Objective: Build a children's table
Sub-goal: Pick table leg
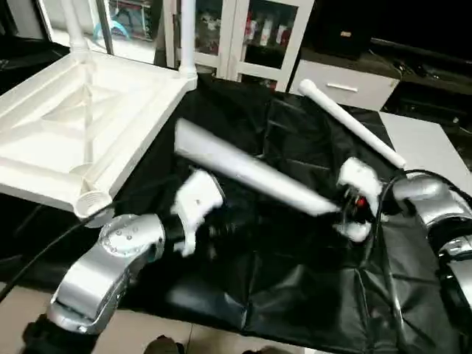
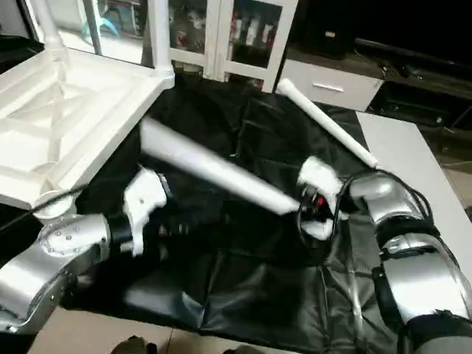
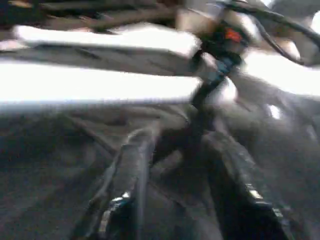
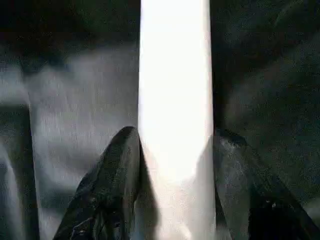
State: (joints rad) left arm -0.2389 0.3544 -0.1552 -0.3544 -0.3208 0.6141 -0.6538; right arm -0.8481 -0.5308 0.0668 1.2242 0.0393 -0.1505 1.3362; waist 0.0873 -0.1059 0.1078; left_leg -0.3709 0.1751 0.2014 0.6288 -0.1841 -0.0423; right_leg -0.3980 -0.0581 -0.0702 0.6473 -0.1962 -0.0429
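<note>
The right wrist view shows the right gripper (image 4: 175, 165) with jaws pinching a white leg (image 4: 175, 90); the left gripper (image 3: 185, 200) jaws spread, empty.

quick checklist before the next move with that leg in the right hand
1. Right hand clamped on the carried leg: ok, a finger on each side.
2. Left hand free to help: ok, open, nothing between its fingers.
3. Tabletop underside up: ok, ribs showing.
4. Near corner socket free for a leg: ok.
5. Two legs already upright at the far corners: ok; whether fully seated, cannot tell.
6. Spare leg lying on the black sheet: ok.
</note>
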